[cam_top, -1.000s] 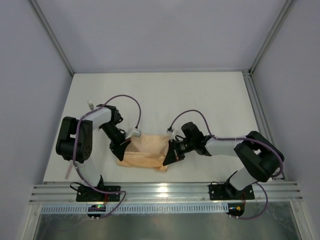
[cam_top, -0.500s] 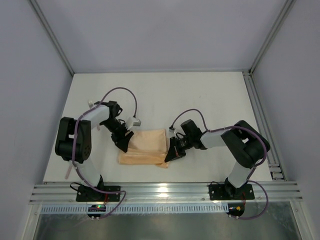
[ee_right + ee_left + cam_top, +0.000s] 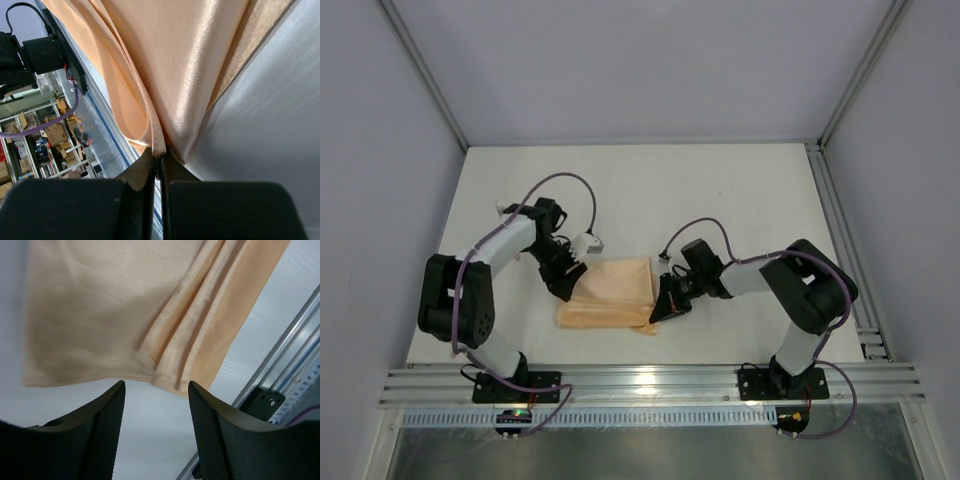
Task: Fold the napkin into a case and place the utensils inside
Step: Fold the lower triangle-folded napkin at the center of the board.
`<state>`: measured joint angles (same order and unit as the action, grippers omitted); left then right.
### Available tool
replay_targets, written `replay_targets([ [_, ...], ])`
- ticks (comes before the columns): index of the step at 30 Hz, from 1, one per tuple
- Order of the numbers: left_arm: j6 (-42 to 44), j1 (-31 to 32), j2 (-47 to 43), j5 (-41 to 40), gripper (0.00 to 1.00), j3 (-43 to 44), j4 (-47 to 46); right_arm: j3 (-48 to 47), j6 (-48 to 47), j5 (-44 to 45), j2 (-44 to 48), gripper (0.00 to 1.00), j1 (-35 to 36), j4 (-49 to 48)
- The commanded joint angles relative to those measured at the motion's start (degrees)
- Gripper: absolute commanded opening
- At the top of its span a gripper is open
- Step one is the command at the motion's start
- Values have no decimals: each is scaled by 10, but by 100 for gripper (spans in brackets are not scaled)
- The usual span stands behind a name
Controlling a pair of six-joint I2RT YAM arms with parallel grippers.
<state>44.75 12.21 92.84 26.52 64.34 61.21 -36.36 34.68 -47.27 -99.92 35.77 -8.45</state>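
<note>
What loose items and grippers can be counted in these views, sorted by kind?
Napkin, peach-orange, folded: 1
Grippers: 2 (left gripper open beside the cloth, right gripper pinching its edge)
Utensils: 2 in view
Total: 5

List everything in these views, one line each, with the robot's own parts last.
peach-orange cloth napkin: one, peach-orange, lying folded in layers on the table between the two grippers
utensils: two, on the table's left side, partly hidden by the left arm
white table: one, white, under the napkin
silver metal rail: one, silver, along the table's near edge
left gripper: one, black, open at the napkin's left edge, holding nothing
right gripper: one, black, shut on the napkin's right edge
</note>
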Motion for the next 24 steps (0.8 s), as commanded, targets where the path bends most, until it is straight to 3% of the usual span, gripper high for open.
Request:
replay_targets([
  [1,-7,19,-7,-56,57,-52,-9,-22,-1,6,-6,3,-3,-2],
  [9,-19,33,-9,-31,51,-64,-7,-27,-10,12,-6,3,-3,12],
  [13,-16,35,-22,-22,44,-71,-5,-28,-12,12,-9,3,-3,12],
  [21,-19,45,-12,-31,43,-91,-18,-29,-12,14,-14,3,-3,12],
  [24,-16,48,-18,-30,36,-94,-18,-29,-12,15,-14,3,-3,12],
])
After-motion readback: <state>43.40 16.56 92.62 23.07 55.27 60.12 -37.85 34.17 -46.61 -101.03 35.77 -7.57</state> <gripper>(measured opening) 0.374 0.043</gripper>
